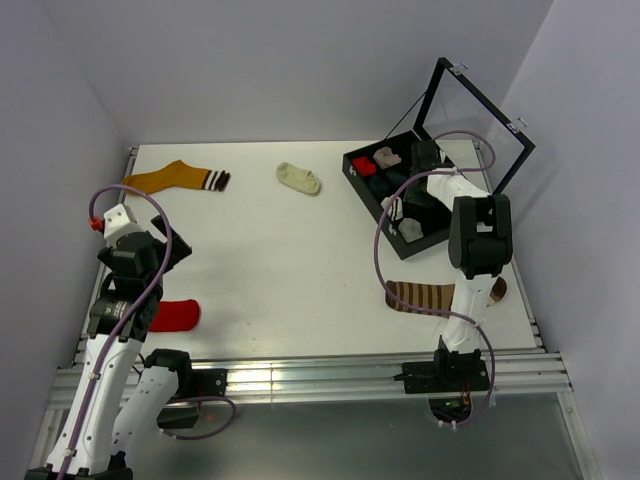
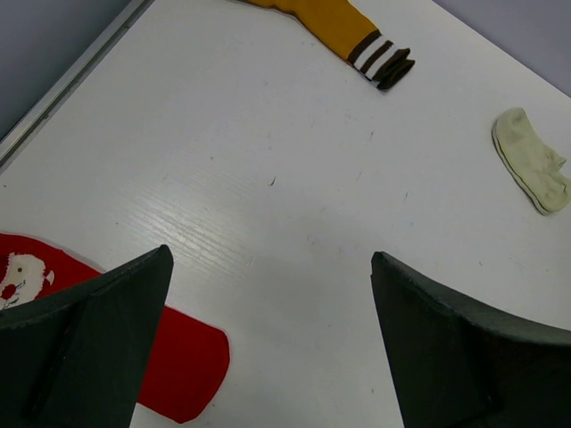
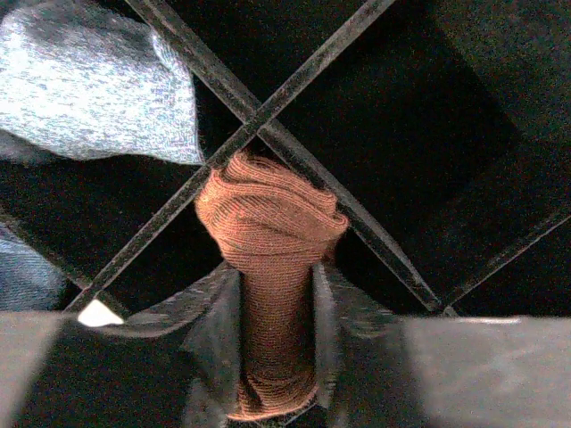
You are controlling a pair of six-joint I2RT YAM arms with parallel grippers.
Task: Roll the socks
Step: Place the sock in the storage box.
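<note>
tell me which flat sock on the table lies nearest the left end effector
The red sock, right beside the left end effector. The mustard sock, cream sock and striped brown sock all lie much farther away.

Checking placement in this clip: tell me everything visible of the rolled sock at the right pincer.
The rolled sock is rust-brown ribbed knit, wound into a tight bundle with spiral folds at its end. It lies lengthwise between the fingers of the right pincer, which press its sides, over black dividers, its end at their crossing.

White table (image 1: 300,270) between plain pale lilac walls (image 1: 300,60), even light
</note>
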